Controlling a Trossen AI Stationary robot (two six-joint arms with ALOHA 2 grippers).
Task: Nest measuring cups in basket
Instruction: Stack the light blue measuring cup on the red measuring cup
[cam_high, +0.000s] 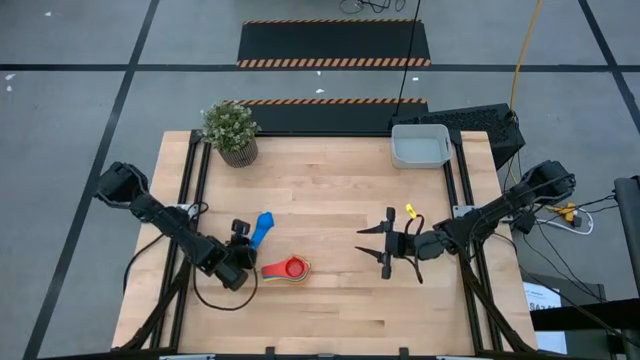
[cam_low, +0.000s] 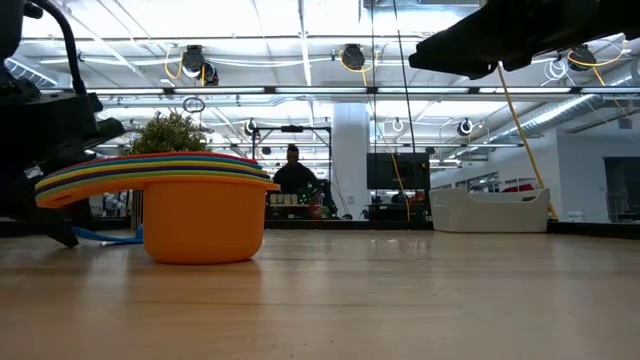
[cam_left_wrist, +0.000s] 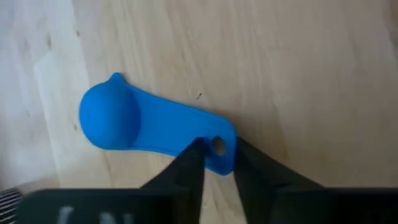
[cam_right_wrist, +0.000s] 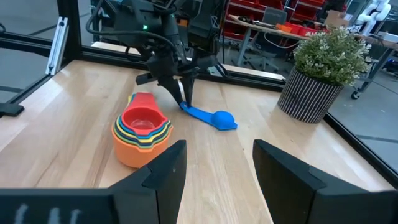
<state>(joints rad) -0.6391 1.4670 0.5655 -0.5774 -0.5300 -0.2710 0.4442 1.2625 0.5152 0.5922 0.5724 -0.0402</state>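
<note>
I have the left gripper (cam_left_wrist: 214, 163) down on the wooden tabletop (cam_high: 330, 310) toward its left edge, with its two dark fingers pinched on the flat handle end of the blue plastic measuring cup (cam_left_wrist: 149, 121), right at the little hanging hole; the cup lies bowl-down and flat, so that thin handle tip is, I judge, the only part that offers a bite. From the right wrist view the same gripper comes down steeply on the handle, the blue bowl pointing away toward the far edge. Just beside it, nearer the front edge, stands the stack of nested plastic cups (cam_high: 287, 269), orange at the bottom and red on top, handles fanned to one side; I read the blue cup as the one left to join them. The light-grey rectangular plastic basket (cam_high: 420, 146) waits well apart at the far right corner, with no cup showing in it, so the stack has yet to go there. The right gripper (cam_high: 386, 243) hovers above the table toward the right edge, fingers spread and holding nothing, facing the stack. A potted green plant (cam_high: 231, 131) sits at the far left corner.
</note>
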